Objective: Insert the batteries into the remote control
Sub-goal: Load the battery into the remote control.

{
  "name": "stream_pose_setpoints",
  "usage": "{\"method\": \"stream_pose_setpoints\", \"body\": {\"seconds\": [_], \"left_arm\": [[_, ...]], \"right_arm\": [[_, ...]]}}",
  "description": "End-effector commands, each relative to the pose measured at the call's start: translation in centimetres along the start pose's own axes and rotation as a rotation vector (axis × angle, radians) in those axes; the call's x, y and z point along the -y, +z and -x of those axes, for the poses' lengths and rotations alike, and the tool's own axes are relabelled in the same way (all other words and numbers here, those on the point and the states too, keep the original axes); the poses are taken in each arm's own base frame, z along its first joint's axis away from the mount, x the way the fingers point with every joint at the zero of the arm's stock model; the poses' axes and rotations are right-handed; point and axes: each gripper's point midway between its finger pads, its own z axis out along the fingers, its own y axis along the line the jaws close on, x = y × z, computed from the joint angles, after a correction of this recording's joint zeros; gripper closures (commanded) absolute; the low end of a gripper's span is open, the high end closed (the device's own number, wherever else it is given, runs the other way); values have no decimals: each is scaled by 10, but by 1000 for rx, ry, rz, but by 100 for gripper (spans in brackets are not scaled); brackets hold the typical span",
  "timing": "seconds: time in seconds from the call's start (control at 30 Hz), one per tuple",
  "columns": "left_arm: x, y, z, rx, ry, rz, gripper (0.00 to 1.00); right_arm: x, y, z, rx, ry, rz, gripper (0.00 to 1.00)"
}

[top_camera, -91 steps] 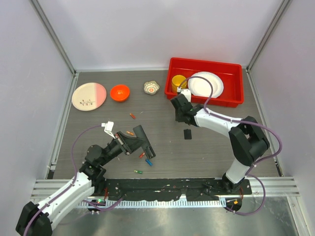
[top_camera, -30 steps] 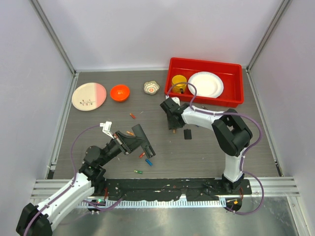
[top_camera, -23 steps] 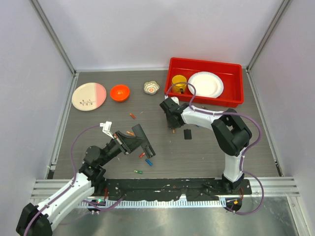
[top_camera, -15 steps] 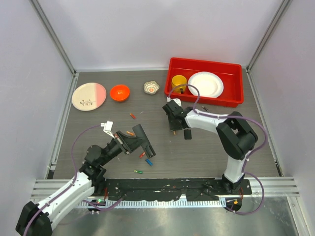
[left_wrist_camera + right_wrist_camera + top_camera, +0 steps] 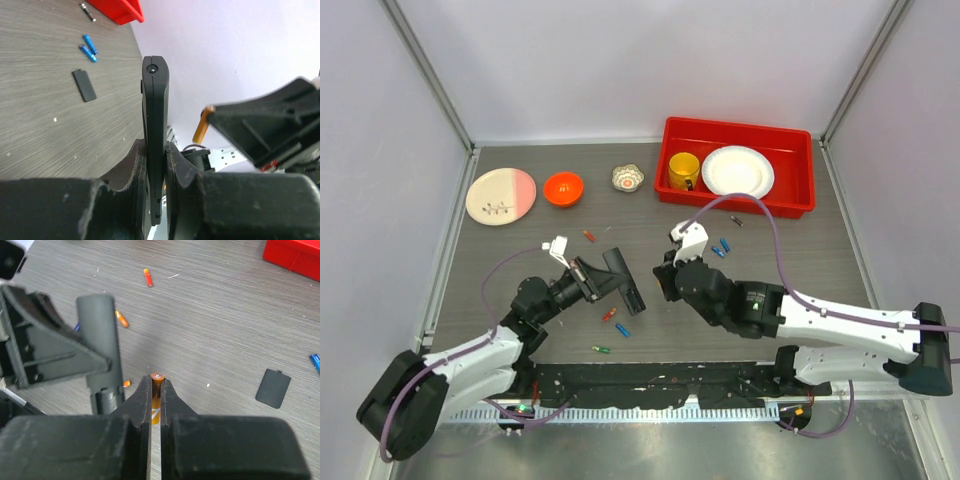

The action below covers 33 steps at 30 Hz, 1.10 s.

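My left gripper [image 5: 592,282] is shut on the remote control [image 5: 623,279], a slim black bar held edge-up above the table; it also shows in the left wrist view [image 5: 155,105], clamped between the fingers [image 5: 134,165]. My right gripper [image 5: 666,284] is shut on an orange battery [image 5: 157,389], just right of the remote [image 5: 100,335]. Loose batteries lie on the table: two blue [image 5: 720,247], one red [image 5: 588,236], one orange-red [image 5: 609,314], one blue [image 5: 623,330], one green [image 5: 601,349]. More orange ones [image 5: 147,277] show in the right wrist view.
A small black flat cover [image 5: 272,387] lies right of my right gripper. A red tray [image 5: 790,205] at the back right holds a yellow cup [image 5: 682,170] and a white plate [image 5: 737,171]. An orange bowl [image 5: 563,187], a pink plate [image 5: 500,195] and a small patterned cup [image 5: 628,178] stand at the back.
My right arm has swung from the table's middle back down to the near centre, carrying the orange battery up beside the remote. My left gripper has shifted the remote slightly right.
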Motion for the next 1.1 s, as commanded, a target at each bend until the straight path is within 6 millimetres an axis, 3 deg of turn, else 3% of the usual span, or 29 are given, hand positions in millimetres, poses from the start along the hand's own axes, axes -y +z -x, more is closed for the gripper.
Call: {"method": "stream_pose_setpoints", "body": {"seconds": [0.0,0.07,0.2,0.37,1.07], "left_arm": [[50,20,24,60,13,-180,100],[63,23,26,55,6,-241,100],[67,31,22,18,-59,-289,100],[66,36,20,3,-101,-331,100],[91,39,16,-41,-76,-418,100]], "right_arm": [[-5,-16,7,119,-11,-42,99],[-8,-20,8,148,-41,-59,99],[-20,-26,4,180,-104,-51,99],[-28,-30,13,219,-65,-13,99],[-37,-16,-4,206,-70,-3,99]]}}
